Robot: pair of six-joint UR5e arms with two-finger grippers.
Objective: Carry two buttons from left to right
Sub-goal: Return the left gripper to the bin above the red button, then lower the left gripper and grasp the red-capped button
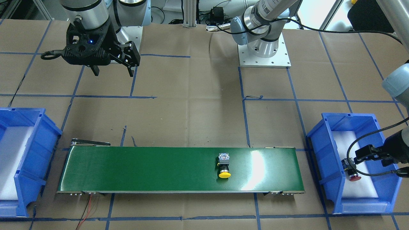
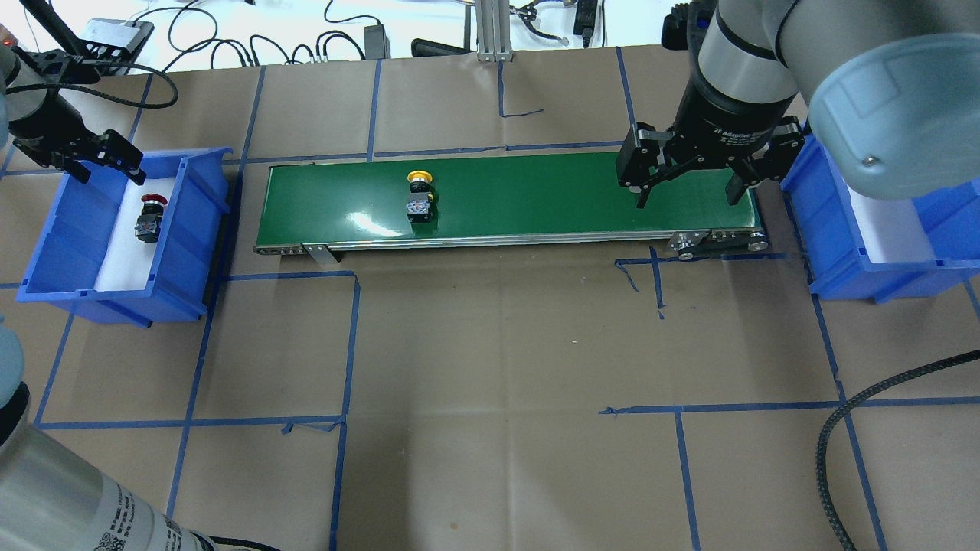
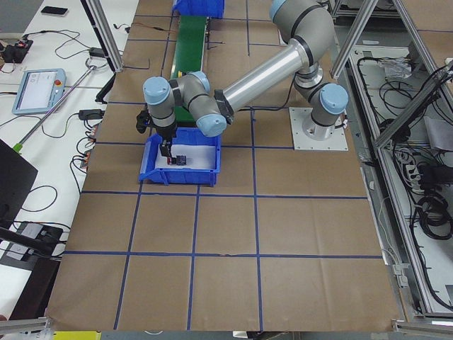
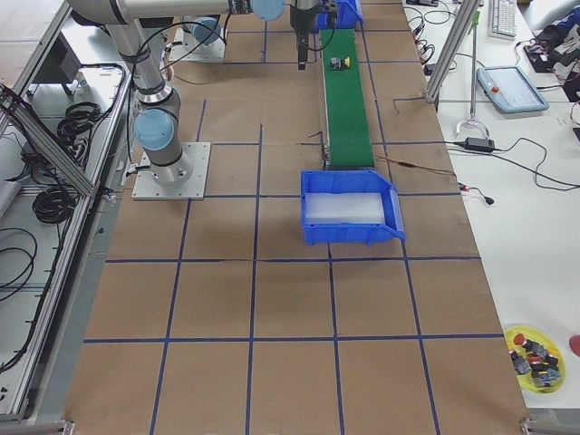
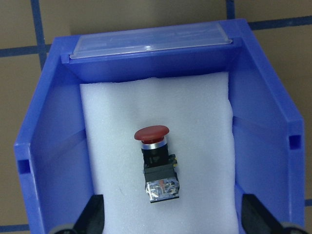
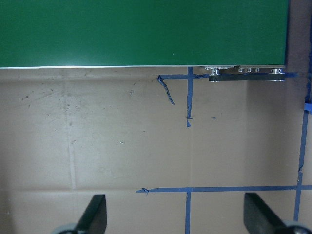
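The yellow-capped button (image 2: 419,195) lies on its side on the green conveyor belt (image 2: 536,199), left of the middle; it also shows in the front view (image 1: 224,166). The red-capped button (image 5: 157,161) lies on white foam in the left blue bin (image 2: 191,229). My left gripper (image 2: 111,177) is open and empty, hovering over that bin just above the red button (image 2: 148,218). My right gripper (image 2: 689,187) is open and empty, held high near the belt's right end; its wrist view shows the belt edge and bare table.
The right blue bin (image 2: 842,229), lined with white foam, stands at the belt's right end with nothing seen in it. Brown paper with blue tape lines covers the table (image 2: 490,367). A black cable (image 2: 842,428) loops at the near right.
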